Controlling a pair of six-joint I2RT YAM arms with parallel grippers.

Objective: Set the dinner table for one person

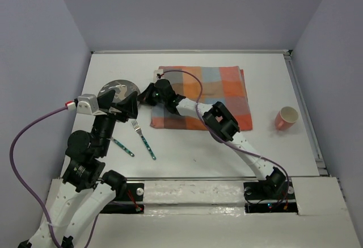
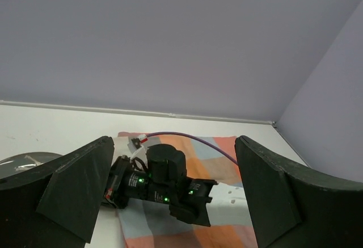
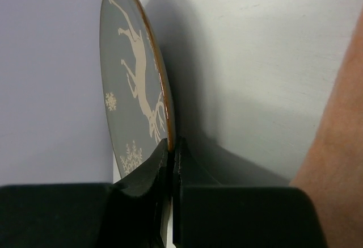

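Top view first: the bench [image 1: 227, 151] is the big white surface under everything, and the checkered cloth [image 1: 221, 89] sits at its back middle. The plate [image 1: 116, 89] is just off the cloth's left edge. The right hand [image 1: 142, 95] reaches across the cloth's near-left corner to the plate rim on the cloth side. The left hand [image 1: 127, 107] hangs high above the bench, so only the right one is on the plate. My guess is the plate goes onto the cloth next, which means a short pull sideways toward the cloth. A fork [image 1: 143, 139] and a blue-handled utensil [image 1: 122, 147] lie in front of the cloth's left corner, both pointing roughly away from the arms. The cup [image 1: 287, 117] is off the cloth's right side.

Left wrist: the left hand [image 2: 173, 143] is spread wide with nothing between its fingers [image 2: 79, 185]. It looks out at the right arm's wrist [image 2: 161, 183] over the cloth [image 2: 221, 168]. Only a sliver of plate [image 2: 25, 162] shows.

Right wrist: the right hand [image 3: 171, 146] is pinched tight on the rim of the plate [image 3: 133, 72], reindeer pattern showing. This camera is rolled, so I can't tell if the plate is lifted off the bench [image 3: 255, 61]. The cloth [image 3: 340, 157] is cut off at the edge.
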